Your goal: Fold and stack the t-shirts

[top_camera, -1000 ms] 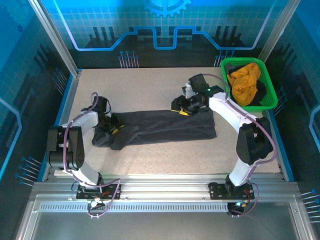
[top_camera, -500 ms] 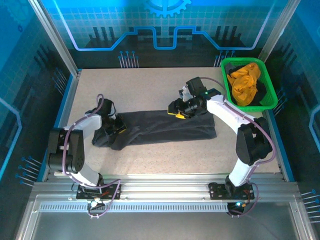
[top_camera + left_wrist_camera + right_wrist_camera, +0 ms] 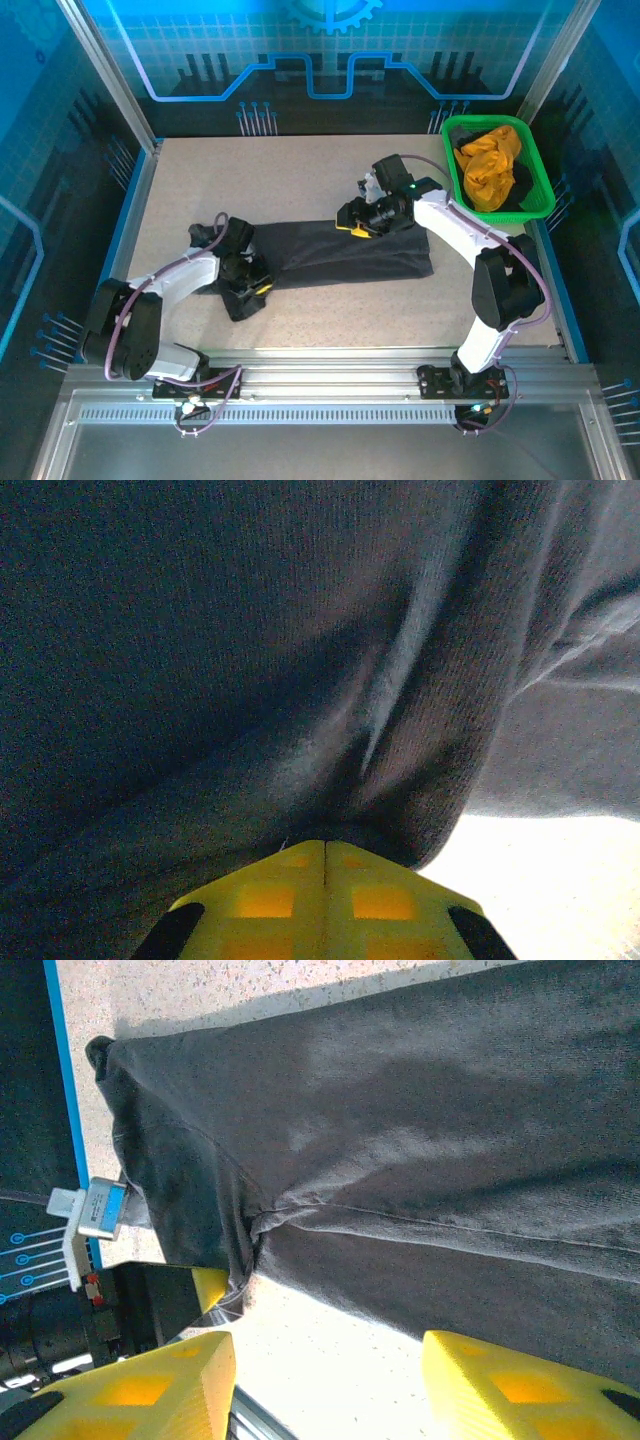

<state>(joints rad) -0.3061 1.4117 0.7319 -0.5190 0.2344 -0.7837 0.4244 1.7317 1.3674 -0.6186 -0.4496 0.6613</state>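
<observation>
A black t-shirt (image 3: 335, 255) lies as a long folded strip across the middle of the table. My left gripper (image 3: 258, 287) is shut on the strip's left end, which bunches up under it. In the left wrist view the yellow fingertips (image 3: 325, 865) press together with dark cloth (image 3: 300, 680) pinched at their tips. My right gripper (image 3: 357, 222) hovers open over the shirt's far edge. Its yellow fingers (image 3: 150, 1390) stand wide apart above the shirt (image 3: 420, 1130) with nothing between them. An orange t-shirt (image 3: 488, 165) lies crumpled in the basket.
The green plastic basket (image 3: 520, 213) stands at the table's back right corner, with some dark cloth beside the orange shirt. Bare speckled tabletop (image 3: 290, 175) stretches behind the shirt and in front of it. Blue rails edge the table's sides.
My left gripper has shut on the shirt's left end and moved right and toward the near edge, dragging the cloth along. The right gripper has shifted slightly left and stays open.
</observation>
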